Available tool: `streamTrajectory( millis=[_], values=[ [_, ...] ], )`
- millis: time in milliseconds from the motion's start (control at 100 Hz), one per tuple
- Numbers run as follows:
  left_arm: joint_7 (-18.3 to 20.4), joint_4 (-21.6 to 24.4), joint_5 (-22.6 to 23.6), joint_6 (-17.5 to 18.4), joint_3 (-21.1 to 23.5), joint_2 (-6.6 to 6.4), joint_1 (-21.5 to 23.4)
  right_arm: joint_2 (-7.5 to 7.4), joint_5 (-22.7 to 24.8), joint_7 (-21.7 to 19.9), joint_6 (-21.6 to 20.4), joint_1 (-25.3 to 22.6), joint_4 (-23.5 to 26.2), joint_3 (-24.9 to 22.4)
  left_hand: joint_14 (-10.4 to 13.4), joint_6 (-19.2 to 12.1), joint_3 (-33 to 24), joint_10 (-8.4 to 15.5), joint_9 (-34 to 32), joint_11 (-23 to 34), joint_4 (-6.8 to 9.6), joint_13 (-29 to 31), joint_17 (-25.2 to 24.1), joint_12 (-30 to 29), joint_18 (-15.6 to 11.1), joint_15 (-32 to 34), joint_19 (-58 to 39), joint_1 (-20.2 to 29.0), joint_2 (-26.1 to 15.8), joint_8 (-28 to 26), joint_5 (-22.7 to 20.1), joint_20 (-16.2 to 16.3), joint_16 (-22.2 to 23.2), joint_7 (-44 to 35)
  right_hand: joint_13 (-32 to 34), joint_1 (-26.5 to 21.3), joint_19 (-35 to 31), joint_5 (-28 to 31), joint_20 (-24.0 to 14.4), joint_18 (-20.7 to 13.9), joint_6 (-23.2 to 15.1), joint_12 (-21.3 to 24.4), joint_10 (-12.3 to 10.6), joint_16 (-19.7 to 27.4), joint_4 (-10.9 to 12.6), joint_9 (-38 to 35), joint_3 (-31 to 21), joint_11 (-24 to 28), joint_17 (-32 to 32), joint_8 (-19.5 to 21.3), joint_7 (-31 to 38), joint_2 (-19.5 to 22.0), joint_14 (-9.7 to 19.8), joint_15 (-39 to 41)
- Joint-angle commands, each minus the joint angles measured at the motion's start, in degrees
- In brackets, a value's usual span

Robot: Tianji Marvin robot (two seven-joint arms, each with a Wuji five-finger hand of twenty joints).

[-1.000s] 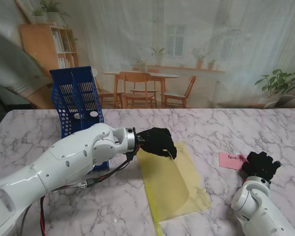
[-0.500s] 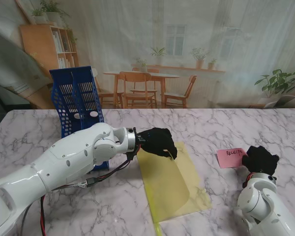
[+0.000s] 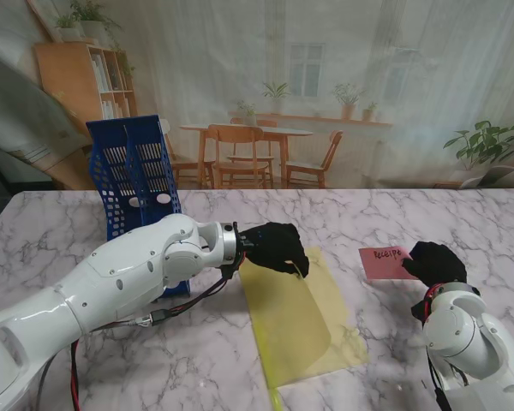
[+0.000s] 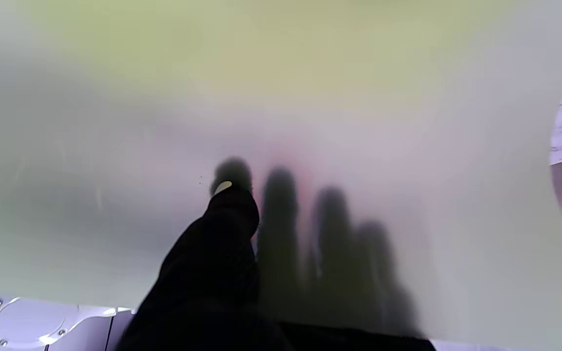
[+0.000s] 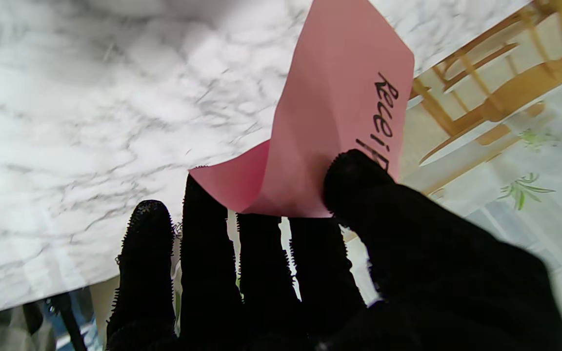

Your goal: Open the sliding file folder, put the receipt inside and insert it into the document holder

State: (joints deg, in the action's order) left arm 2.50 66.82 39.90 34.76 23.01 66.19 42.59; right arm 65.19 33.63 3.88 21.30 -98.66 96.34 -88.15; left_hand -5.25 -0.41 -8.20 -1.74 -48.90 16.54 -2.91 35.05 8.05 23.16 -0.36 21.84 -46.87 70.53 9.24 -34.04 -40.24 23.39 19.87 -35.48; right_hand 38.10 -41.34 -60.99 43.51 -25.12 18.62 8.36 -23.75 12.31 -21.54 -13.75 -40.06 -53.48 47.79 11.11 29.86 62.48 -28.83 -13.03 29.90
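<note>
My right hand point(image 3: 434, 262) pinches the pink receipt point(image 3: 385, 262) between thumb and fingers, holding it clear of the marble table point(image 3: 368, 214), to the right of the yellow sliding file folder point(image 3: 301, 318). My left hand point(image 3: 277, 247) grips the folder's top sheet at its far edge, toward the right side, peeling it upward; in the left wrist view, four fingers point(image 4: 327, 253) show as shadows behind the translucent cover with the thumb in front, so I read the sheet as pinched between them, though that view is too fogged to be certain. The blue document holder point(image 3: 135, 171) stands upright at the table's far left, behind my left forearm. To do this step well, I judge the receipt should travel left with its free edge leading, low and flat, aimed at the gap under the lifted cover. The paper curls in my grip in the right wrist view, so a slow slide should keep it from buckling against the folder's edge, with the cover held raised until the slip is fully inside
</note>
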Motion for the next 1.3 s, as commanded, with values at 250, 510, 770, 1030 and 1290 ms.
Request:
streamTrajectory(
  millis=[250, 510, 770, 1030, 1290],
  values=[
    [0.7, -0.4, 0.0, 0.3, -0.6, 0.37, -0.6, -1.11, -4.7, -7.7, 1.2, -2.4, 6.5, -1.4, -0.5, -1.8, -3.4, 0.3, -1.5, 0.5, 0.8, 0.7, -0.4, 0.3, -1.8, 1.4, -2.1, 3.4, -3.6, -3.8, -5.0, 0.8, 0.4, -11.8, 1.7, -3.7, -3.5, 1.1, -0.4, 1.0, 1.5, -1.0, 1.2, -1.4, -0.1, -1.1, -1.1, 2.6, 0.7, 2.3, 2.5, 1.8, -0.9, 4.9],
    [0.2, -0.5, 0.4, 0.5, -0.6, 0.41, -0.5, -2.16, -12.0, -15.2, 4.9, -2.6, 8.9, -1.2, -0.6, -1.8, -3.3, 0.3, -1.5, 0.5, 0.77, 0.6, -0.4, 0.4, -1.8, 1.4, -2.1, 3.4, -3.5, -3.8, -5.0, 0.8, 0.4, -11.8, 2.2, -4.3, -6.3, 1.0, -0.8, 1.1, 2.2, -1.5, 1.7, -2.3, 0.1, -1.1, -0.2, 2.8, 1.5, 2.9, 2.1, 2.5, -1.5, 6.6],
    [-0.2, -0.1, 1.0, 0.9, -0.2, 0.26, -0.3, -3.1, -13.9, -19.2, 9.9, -0.2, 7.6, 3.1, -0.5, -1.8, -3.4, 0.3, -1.5, 0.5, 0.8, 0.6, -0.4, 0.4, -1.8, 1.4, -2.1, 3.4, -3.6, -3.7, -5.0, 0.8, 0.4, -11.9, 2.1, -4.7, -7.8, 0.7, -1.1, 0.9, 2.2, -1.8, 1.9, -2.8, 0.3, -0.7, 0.8, 3.1, 1.6, 3.3, 1.8, 3.1, -1.6, 7.6],
    [-0.4, -0.1, 1.1, 1.1, -0.2, 0.29, -0.3, -3.57, -15.4, -21.0, 14.6, 3.6, 5.4, 8.4, -0.6, -1.8, -3.3, 0.4, -1.5, 0.5, 0.8, 0.6, -0.5, 0.3, -1.9, 1.5, -2.0, 3.4, -3.6, -3.7, -4.9, 0.8, 0.4, -11.8, 2.6, -4.9, -9.3, 0.6, -1.5, 0.8, 2.2, -1.9, 1.9, -3.3, 0.5, -0.5, 1.4, 3.2, 2.3, 3.6, 1.6, 3.4, -1.7, 8.9],
    [-0.6, -0.2, 1.2, 1.2, -0.4, 0.4, -0.3, -3.69, -18.3, -22.0, 18.6, 7.6, 3.5, 12.6, -0.6, -1.8, -3.3, 0.3, -1.5, 0.6, 0.8, 0.5, -0.5, 0.3, -1.9, 1.4, -2.1, 3.4, -3.6, -3.6, -4.9, 0.8, 0.4, -11.8, 2.9, -5.0, -10.4, 0.3, -1.7, 0.8, 2.2, -1.8, 1.9, -3.7, 0.6, -0.2, 1.8, 3.5, 2.7, 3.7, 1.5, 3.8, -1.7, 9.9]
  ],
)
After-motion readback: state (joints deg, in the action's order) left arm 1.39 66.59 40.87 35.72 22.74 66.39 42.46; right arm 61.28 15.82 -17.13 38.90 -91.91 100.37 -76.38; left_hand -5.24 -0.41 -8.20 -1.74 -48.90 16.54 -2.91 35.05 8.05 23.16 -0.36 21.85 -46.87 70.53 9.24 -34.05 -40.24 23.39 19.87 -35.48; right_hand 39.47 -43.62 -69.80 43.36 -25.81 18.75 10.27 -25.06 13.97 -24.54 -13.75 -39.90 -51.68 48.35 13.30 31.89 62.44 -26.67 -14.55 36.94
